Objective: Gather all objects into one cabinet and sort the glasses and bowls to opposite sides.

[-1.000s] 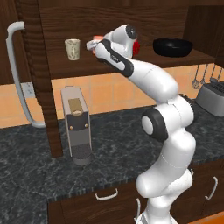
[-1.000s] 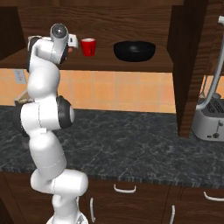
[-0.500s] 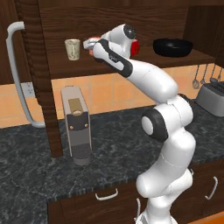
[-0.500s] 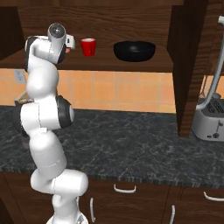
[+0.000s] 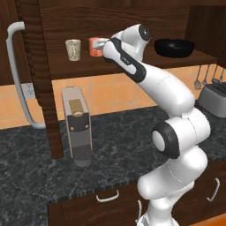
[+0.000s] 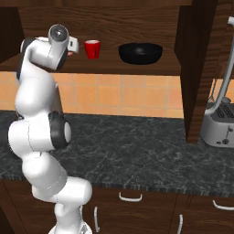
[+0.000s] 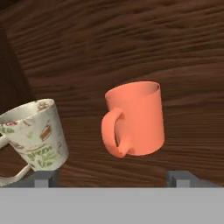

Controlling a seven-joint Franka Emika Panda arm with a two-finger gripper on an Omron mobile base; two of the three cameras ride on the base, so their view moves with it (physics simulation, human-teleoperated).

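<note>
1. Up on the cabinet shelf, the salmon-orange cup stands upright, just beside the cream patterned tumbler.
2. Both fingers of the claw stand wide apart, one on either side of the orange cup, touching neither cup.
3. Farther along the same shelf sit the red mug and the black bowl, near each other.
4. Below, on the desk, a grey coffee machine stands by the open cabinet door with its pale bar handle; a toaster sits at the far side.
</note>
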